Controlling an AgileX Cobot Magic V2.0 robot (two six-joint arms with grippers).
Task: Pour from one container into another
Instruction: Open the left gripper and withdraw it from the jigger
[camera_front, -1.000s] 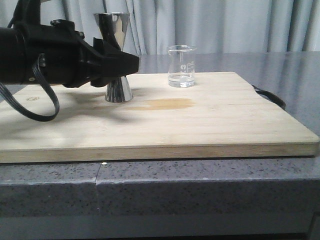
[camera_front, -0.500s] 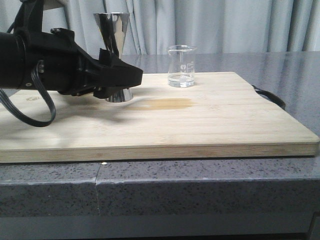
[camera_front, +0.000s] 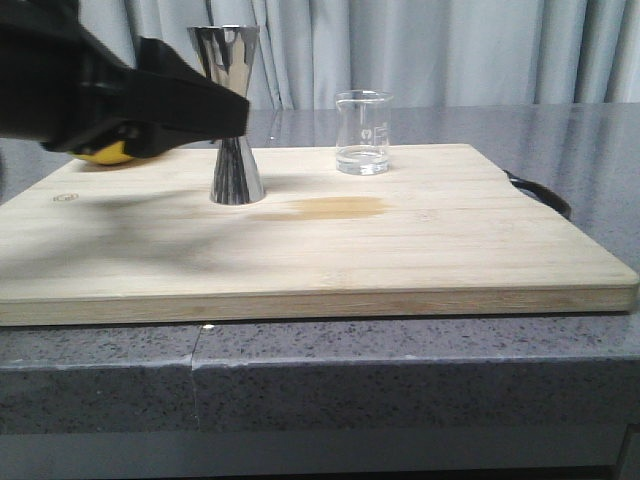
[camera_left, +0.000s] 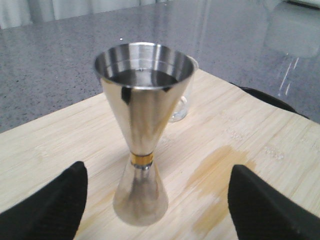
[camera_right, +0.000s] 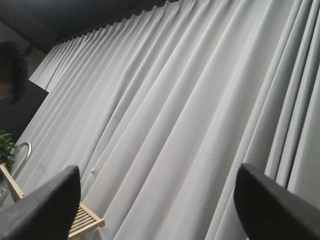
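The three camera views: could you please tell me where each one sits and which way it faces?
Front view: low at the table edge, looking forward over the wooden board at the jigger and beaker; the left arm shows at left.
Left wrist view: facing the jigger, open jaws either side.
Right wrist view: aimed up at curtains; open jaws only.
Front and left wrist views share jigger, beaker and board.

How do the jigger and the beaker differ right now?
The jigger is shiny opaque steel and hourglass-shaped; the beaker is clear glass with straight walls. The jigger stands taller than the beaker. Both stand upright on the wooden board, each holding some liquid.
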